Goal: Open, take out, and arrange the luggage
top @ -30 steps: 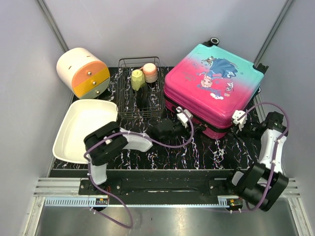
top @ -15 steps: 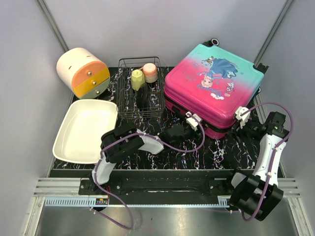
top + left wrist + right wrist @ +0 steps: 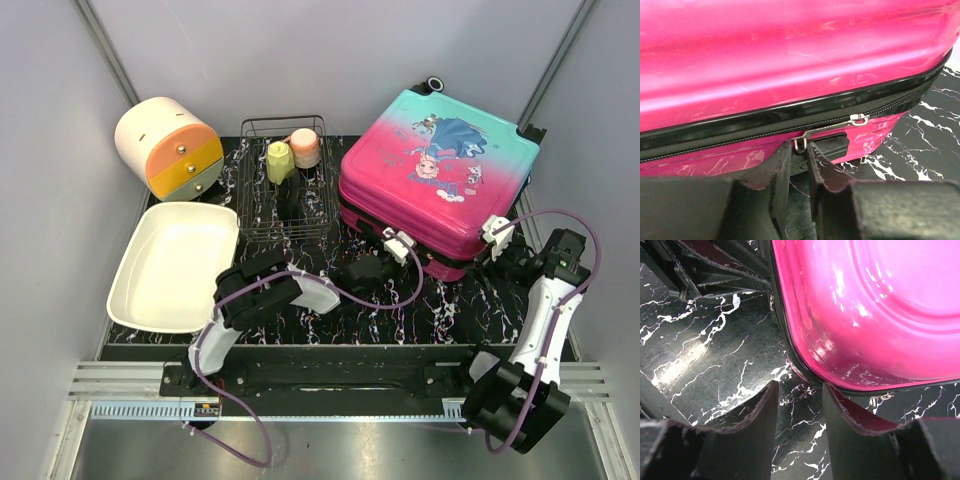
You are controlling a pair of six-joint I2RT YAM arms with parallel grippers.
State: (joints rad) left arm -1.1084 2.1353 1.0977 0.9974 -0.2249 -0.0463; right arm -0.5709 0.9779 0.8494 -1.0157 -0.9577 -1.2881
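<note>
The luggage [image 3: 790, 55] fills the upper frame with its glossy hot pink shell. Its black zipper trim [image 3: 740, 127] runs across the frame, rising towards the right. A metal zipper pull [image 3: 827, 129] hangs from the slider and slants down to the left. Its ring end lies between the tips of the left gripper [image 3: 799, 150]. The dark fingers [image 3: 777, 167] stand close together, and contact with the ring cannot be confirmed. Black marbled table [image 3: 920, 150] shows at lower right.

Pink-to-teal luggage [image 3: 432, 185], flat, lid up
</note>
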